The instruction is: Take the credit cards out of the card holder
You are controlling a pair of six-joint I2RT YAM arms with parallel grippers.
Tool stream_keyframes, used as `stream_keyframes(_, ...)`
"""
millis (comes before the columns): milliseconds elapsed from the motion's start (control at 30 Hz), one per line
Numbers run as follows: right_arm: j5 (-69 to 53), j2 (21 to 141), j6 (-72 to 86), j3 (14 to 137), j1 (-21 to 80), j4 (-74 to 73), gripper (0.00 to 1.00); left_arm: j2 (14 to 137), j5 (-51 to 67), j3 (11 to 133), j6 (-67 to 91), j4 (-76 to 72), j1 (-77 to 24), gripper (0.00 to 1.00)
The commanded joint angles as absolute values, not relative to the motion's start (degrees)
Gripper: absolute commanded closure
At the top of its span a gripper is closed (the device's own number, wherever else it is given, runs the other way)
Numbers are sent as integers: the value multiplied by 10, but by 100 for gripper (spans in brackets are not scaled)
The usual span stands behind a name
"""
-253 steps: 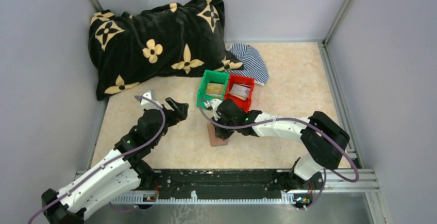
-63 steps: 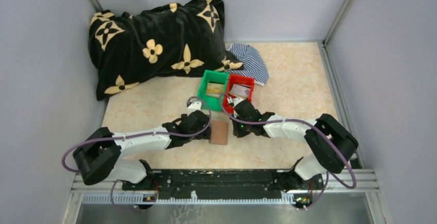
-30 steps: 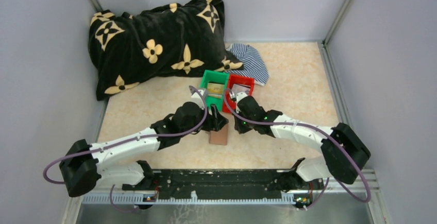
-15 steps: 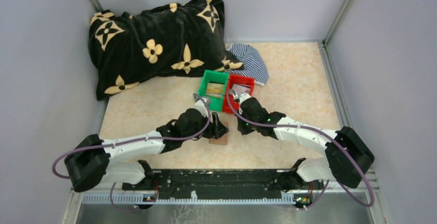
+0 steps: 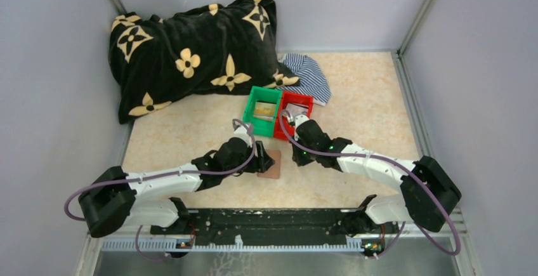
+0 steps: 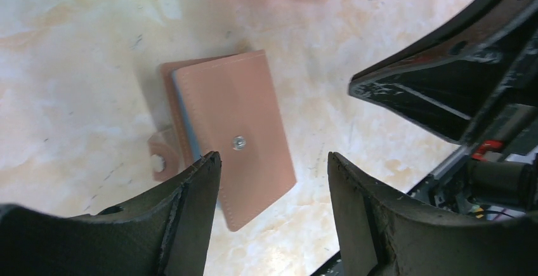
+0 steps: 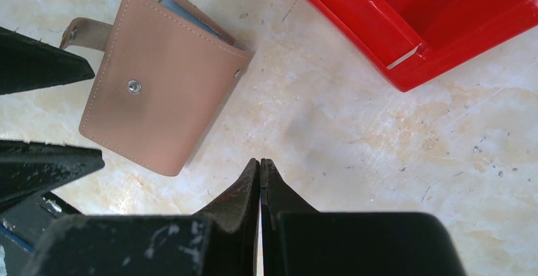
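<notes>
The card holder (image 5: 273,164) lies folded shut on the table, tan-brown with a snap stud; a blue-grey inner edge shows at its side (image 6: 236,124) (image 7: 158,79). My left gripper (image 5: 261,162) (image 6: 273,158) hovers open just above and left of it, with nothing between its fingers. My right gripper (image 5: 295,154) (image 7: 261,162) is shut and empty, its tips over bare table between the holder and the red bin (image 7: 406,28). A gold-tan credit card (image 5: 264,110) lies in the green bin (image 5: 252,106). No cards show in the holder.
The red bin (image 5: 299,98) stands beside the green one, partly hidden by my right wrist. Behind them lie a striped cloth (image 5: 311,76) and a black flower-patterned blanket (image 5: 190,54). Grey walls enclose the table.
My left gripper has moved to the right and down toward the card holder. The holder has stayed put, but my right arm has moved to the right.
</notes>
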State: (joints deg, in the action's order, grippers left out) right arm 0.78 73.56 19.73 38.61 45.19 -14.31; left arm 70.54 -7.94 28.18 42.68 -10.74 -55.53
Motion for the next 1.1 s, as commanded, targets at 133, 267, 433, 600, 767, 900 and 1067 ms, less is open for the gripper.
stream_keyframes(133,2,733,185,412,448,-138,100,687,-145,253,458,-54,-540,30)
stream_keyframes(267,-7,727,182,416,448,-135,100,682,-131,239,455,-76,-527,30)
stream_keyframes(433,-5,735,180,420,448,-136,100,681,-53,220,446,-171,-521,31)
stream_keyframes(600,-4,734,187,418,448,-130,100,711,-10,229,455,-205,-521,30)
stream_keyframes(767,4,730,189,415,448,-136,100,723,26,235,464,-228,-520,30)
stream_keyframes(900,7,724,191,411,448,-135,100,722,35,238,460,-234,-520,30)
stream_keyframes(1067,19,704,195,409,448,-144,100,717,64,248,461,-246,-520,30)
